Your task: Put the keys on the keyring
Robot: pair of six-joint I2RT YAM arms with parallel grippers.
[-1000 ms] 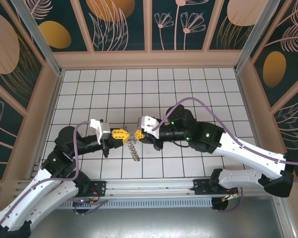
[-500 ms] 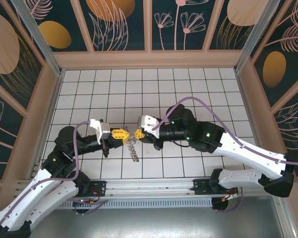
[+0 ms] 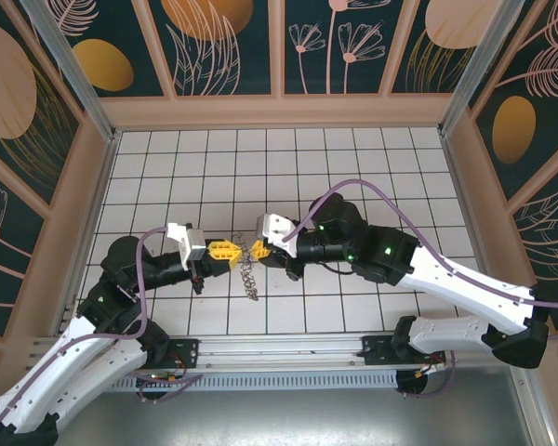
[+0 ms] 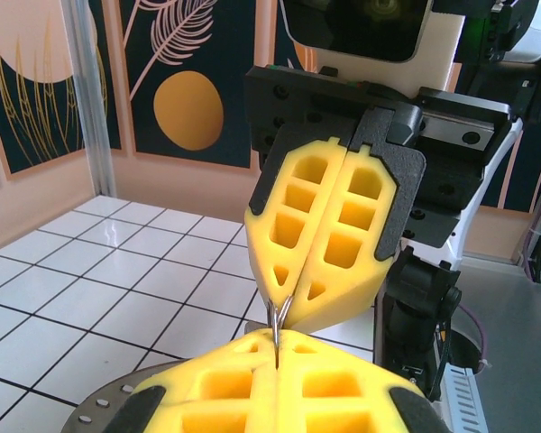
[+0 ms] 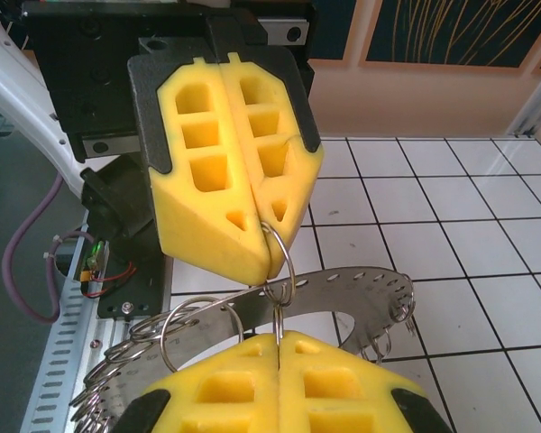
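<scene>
Since the left gripper (image 3: 226,251) has its yellow foam fingers pressed fully together on a thin silvery wire loop (image 5: 291,263), the step in hand looks like threading or prising open that loop. This side should hold a steady pinch while the other does the fine work.

Just behind and below the loop, between the two arms and lifted off the white tiled table (image 3: 353,167), hangs the large flat grey-brown metal keyring (image 5: 352,287), its rim fringed with small wire rings. I cannot make out the tiny silvery key, so I cannot tell whether the pinched loop is the key's own.

The right gripper (image 3: 258,249), clamped equally tight, bites a second wire loop, linked to the first, from the opposite side, tip to tip. Any pull should be slight and straight, or the wire may slip out.

Compared with a second ago, the right wrist and the keyring's dangling lower end have hardly moved.
</scene>
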